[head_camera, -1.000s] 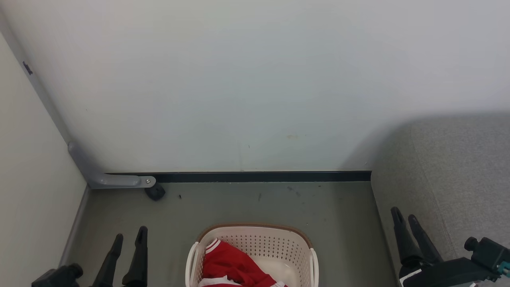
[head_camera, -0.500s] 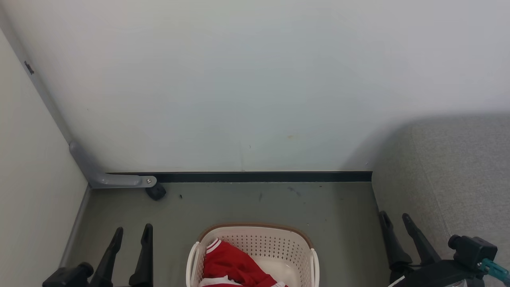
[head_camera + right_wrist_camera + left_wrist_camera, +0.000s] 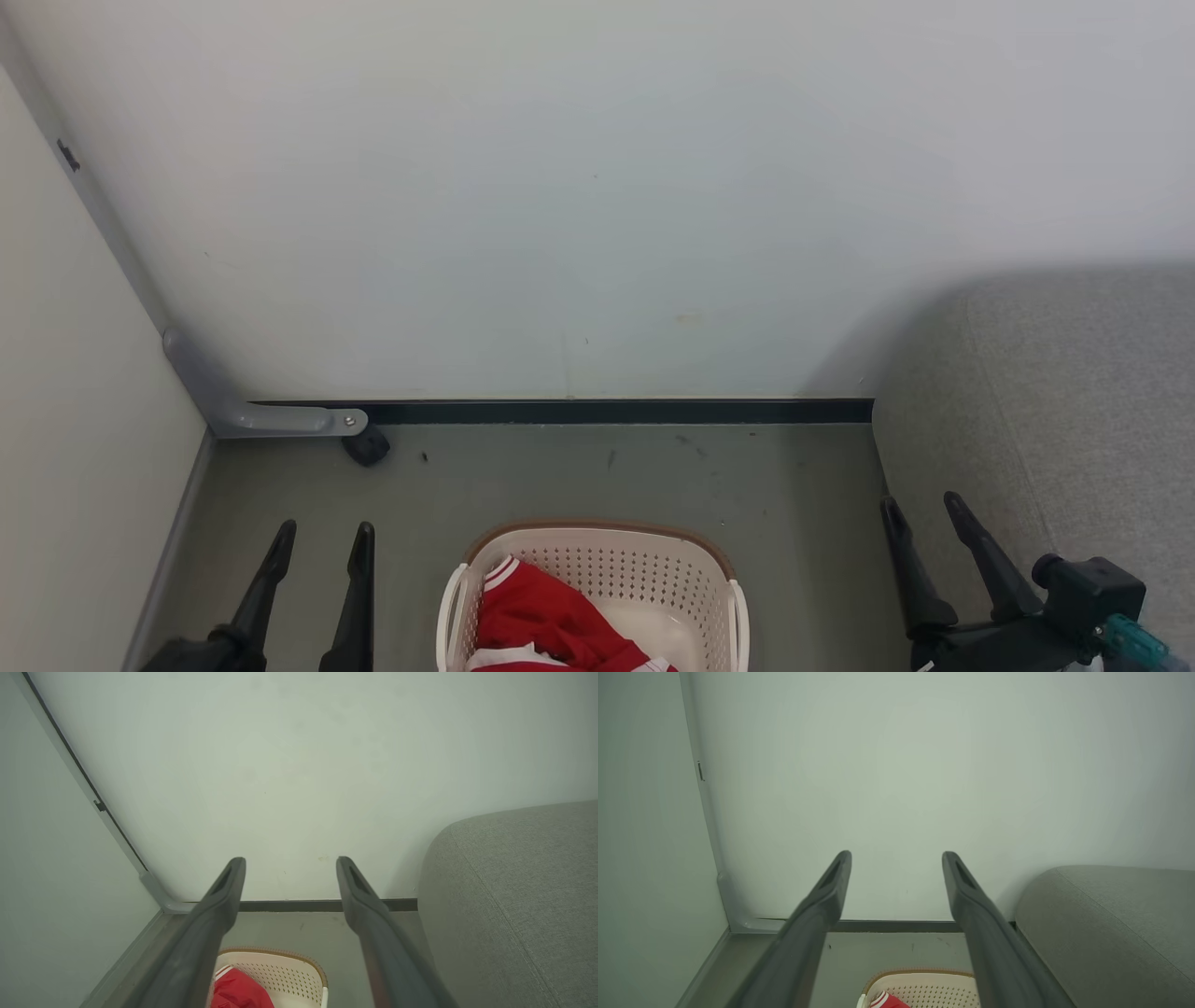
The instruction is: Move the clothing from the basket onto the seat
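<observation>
**Asker:** How do your tools stand?

**Me:** My left gripper (image 3: 327, 530) hangs nearest, fingers spread, holding nothing; my right gripper (image 3: 920, 504) is spread and empty too, close by the seat's (image 3: 1074, 420) near corner.

**Asker:** And the clothing?

**Me:** The clothing (image 3: 546, 616) lies bunched in the basket (image 3: 653, 569), between my grippers, toward its left side; the basket stands on the floor (image 3: 607, 476); the seat rises to its right; the wall (image 3: 597, 233) is behind.

**Asker:** What could go wrong?

**Me:** I judge a shallow pinch might catch one loose fold, so the cloth slips onto the floor; a finger could snag the perforated side and drag the light basket; my right arm might brush the seat's corner while swinging across.
</observation>
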